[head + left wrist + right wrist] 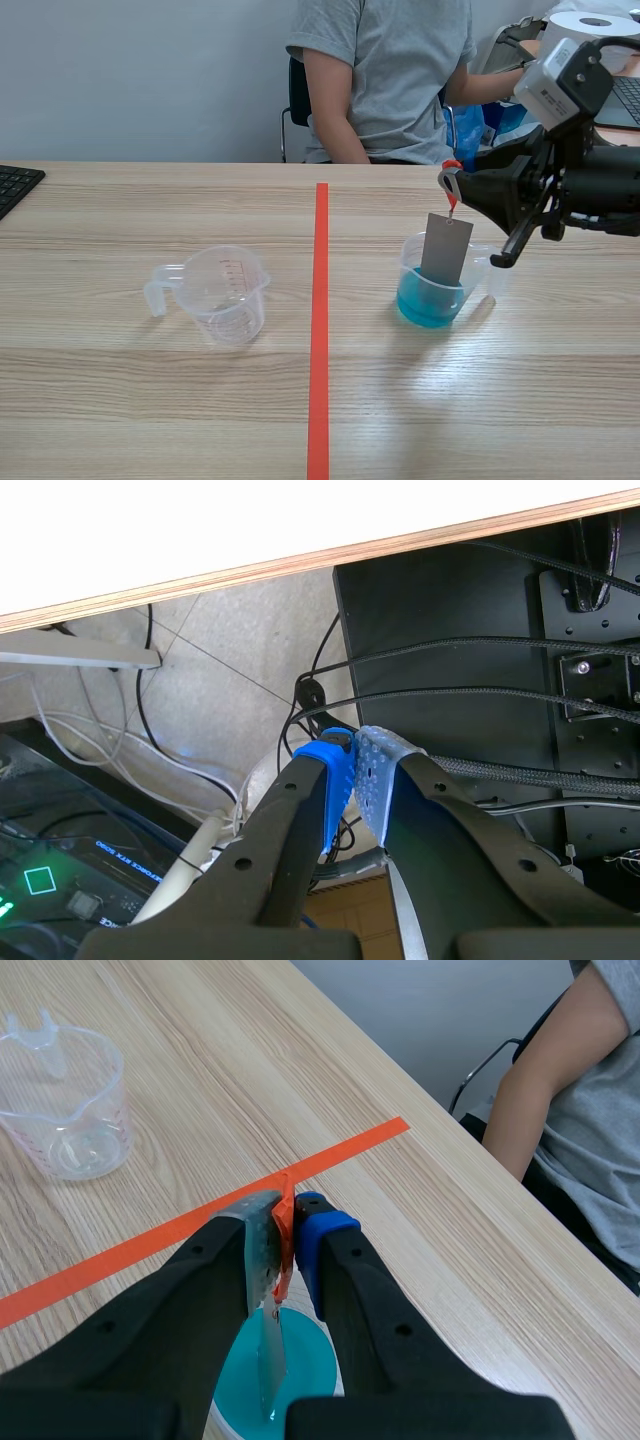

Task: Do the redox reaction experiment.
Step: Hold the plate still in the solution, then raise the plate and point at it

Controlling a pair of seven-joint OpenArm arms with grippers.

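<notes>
A grey metal strip (pixel 446 248) hangs by a small red tab (pixel 451 180) from my right gripper (pixel 450 184), which is shut on the tab. The strip's lower end dips into a clear measuring cup of blue liquid (pixel 432 292) right of the tape line. In the right wrist view, the gripper (pixel 288 1222) pinches the red tab (pixel 284 1255), with the strip (pixel 270 1355) dropping into the blue cup (pixel 305 1370) below. An empty clear measuring cup (pixel 222 295) (pixel 65 1100) stands left of the line. My left gripper (pixel 352 770) is shut on nothing, below the table edge.
An orange-red tape line (pixel 319 320) runs down the table's middle. A person in a grey shirt (pixel 385 80) sits across the table. A keyboard corner (pixel 15 185) lies at the far left. A white paper roll (pixel 590 25) and a laptop (pixel 625 100) are at the back right.
</notes>
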